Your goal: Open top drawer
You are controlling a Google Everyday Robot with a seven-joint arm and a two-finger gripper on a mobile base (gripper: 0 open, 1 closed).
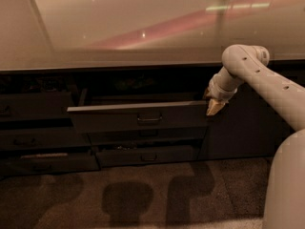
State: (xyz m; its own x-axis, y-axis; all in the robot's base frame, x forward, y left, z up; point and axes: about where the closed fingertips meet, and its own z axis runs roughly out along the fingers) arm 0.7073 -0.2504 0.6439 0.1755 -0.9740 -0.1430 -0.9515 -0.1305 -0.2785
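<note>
Left column: a stack of dark grey-brown drawer fronts (33,104) sits flush under the pale glossy countertop (119,27); none of them is part of the job.
Task's thing: the top drawer (119,116), a wide dark grey-brown flat front, is in the middle column just below the counter's edge. Its front stands forward of the cabinet, with a dark gap behind its upper edge.
Handle: the small dark loop handle (149,119) at the centre of that front is bare, with nothing on it.
Below: the narrower lower drawer fronts (147,155) lie further back, under the overhang of the pulled-out one.
Gripper: the tan-tipped gripper (213,107) is at the right end of the top drawer's front, touching or just beside its corner; I cannot tell whether it is apart or closed.
Right: the plain dark cabinet door (248,128) lies behind the cream-coloured arm (267,80).
Progress: judged from this, the drawer is partly open. What may remain is drawing it out further and letting go.
</note>
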